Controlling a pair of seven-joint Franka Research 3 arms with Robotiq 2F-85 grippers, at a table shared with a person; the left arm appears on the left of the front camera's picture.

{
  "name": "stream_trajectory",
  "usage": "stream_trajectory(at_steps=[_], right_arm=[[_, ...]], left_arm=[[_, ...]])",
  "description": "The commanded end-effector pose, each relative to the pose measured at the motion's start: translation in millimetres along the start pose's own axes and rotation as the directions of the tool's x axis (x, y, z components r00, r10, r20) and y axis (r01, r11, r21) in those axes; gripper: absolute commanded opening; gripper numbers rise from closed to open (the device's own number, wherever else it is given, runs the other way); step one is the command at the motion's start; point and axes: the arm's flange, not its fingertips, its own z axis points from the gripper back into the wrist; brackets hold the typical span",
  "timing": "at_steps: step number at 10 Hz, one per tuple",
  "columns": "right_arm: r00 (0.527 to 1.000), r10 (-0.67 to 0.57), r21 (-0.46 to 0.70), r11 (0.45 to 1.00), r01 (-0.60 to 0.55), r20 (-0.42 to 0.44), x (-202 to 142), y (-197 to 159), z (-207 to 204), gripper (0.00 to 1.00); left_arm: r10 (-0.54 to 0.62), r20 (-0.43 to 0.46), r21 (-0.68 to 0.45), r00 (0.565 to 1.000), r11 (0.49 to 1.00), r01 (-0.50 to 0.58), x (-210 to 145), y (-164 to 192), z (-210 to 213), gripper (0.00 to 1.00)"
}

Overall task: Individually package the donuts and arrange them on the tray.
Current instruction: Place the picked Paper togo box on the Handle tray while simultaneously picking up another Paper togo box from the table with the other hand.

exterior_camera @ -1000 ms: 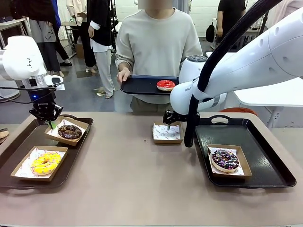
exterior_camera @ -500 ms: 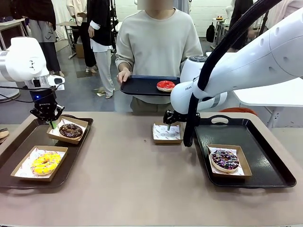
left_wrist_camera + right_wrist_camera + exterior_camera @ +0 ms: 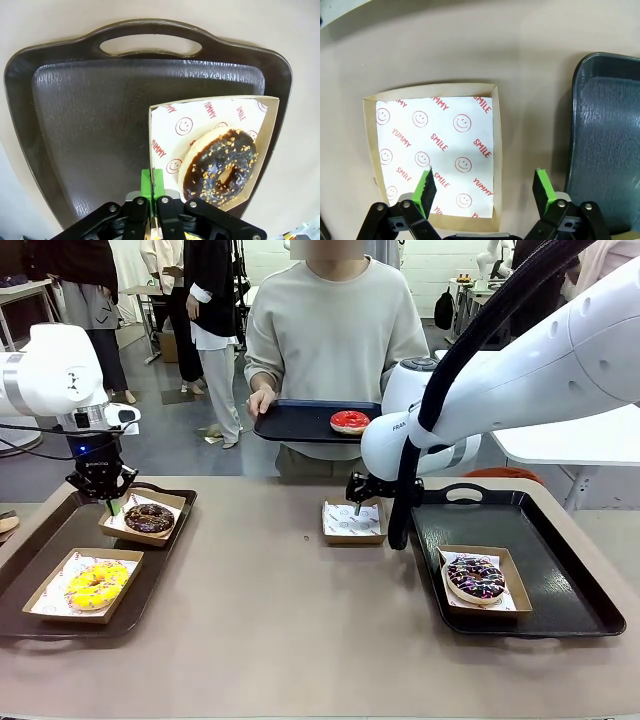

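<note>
Bright, even indoor light, apparently from overhead, leaves only soft, short shadows on the table point(image 3: 300, 620). The dark tray point(image 3: 90, 125) shows a dull sheen on its pebbled surface, without harsh glare. Both wrist views bow at the edges from the wide lens. The front view's background is slightly soft; foreground detail stays sharp.

Just below my right pincer I see an empty paper box point(image 3: 435, 155) with a smiley-printed liner. A dark tray point(image 3: 607, 145) lies beside it, to the pincer's right.
</note>
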Motion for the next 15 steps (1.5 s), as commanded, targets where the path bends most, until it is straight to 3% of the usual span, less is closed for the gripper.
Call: stream_trajectory(at_steps=[1,3,4,5,6,7,9,10,11,12,13,14,15], right_arm=[[1.0,0.003,0.027,1.0,-0.003,0.001,-4.3,-6.6,-0.5,1.0],[1.0,0.004,0.026,1.0,-0.004,0.0,-4.2,-6.7,0.3,1.0],[1.0,0.008,0.03,1.0,-0.008,-0.008,-4.2,-7.2,0.3,1.0],[1.0,0.012,0.036,0.999,-0.011,-0.015,-4.0,-7.6,0.2,0.41],[1.0,0.012,0.04,0.999,-0.011,-0.019,-4.4,-7.9,0.2,0.4],[1.0,0.009,0.041,0.999,-0.008,-0.02,-4.6,-8.1,0.4,0.0],[1.0,0.006,0.044,0.999,-0.005,-0.023,-5.2,-8.4,0.8,0.0],[1.0,0.003,0.046,0.999,-0.002,-0.023,-5.1,-8.9,0.9,0.13],[1.0,-0.001,0.046,0.999,0.002,-0.022,-5.1,-9.3,0.8,0.03],[1.0,-0.003,0.047,0.999,0.004,-0.021,-5.1,-9.4,0.7,0.0],[1.0,-0.005,0.046,0.999,0.006,-0.02,-5.0,-9.3,0.8,0.0],[1.0,-0.005,0.044,0.999,0.006,-0.021,-5.5,-9.6,0.7,0.0],[1.0,-0.006,0.043,0.999,0.007,-0.022,-5.4,-9.7,0.9,0.0]], left_arm=[[0.02,-0.004,0.04,1.0,0.999,-0.02,5.6,-4.1,2.1,0.01],[0.024,-0.009,0.036,1.0,0.999,-0.024,7.0,-4.9,1.7,0.01],[0.023,-0.014,0.037,1.0,0.999,-0.022,7.6,-5.4,1.2,0.1],[0.017,-0.018,0.037,1.0,0.999,-0.016,8.0,-5.2,1.2,0.56],[0.015,-0.019,0.036,1.0,0.999,-0.014,7.9,-5.1,0.8,0.65],[0.012,-0.022,0.034,1.0,0.999,-0.011,7.9,-5.4,0.5,1.0],[0.009,-0.024,0.031,1.0,0.999,-0.008,7.2,-5.7,1.1,1.0],[0.006,-0.025,0.028,1.0,1.0,-0.005,6.9,-5.6,2.0,0.88],[0.004,-0.025,0.028,1.0,1.0,-0.004,6.5,-5.3,2.2,0.97],[0.001,-0.026,0.026,1.0,1.0,-0.001,6.2,-4.8,2.5,1.0],[-0.001,-0.027,0.021,1.0,1.0,0.002,6.0,-4.3,3.1,1.0],[-0.001,-0.034,0.013,0.999,1.0,0.002,5.7,-4.1,3.4,0.88],[-0.003,-0.039,0.01,0.999,1.0,0.003,5.7,-4.1,3.7,0.98]])
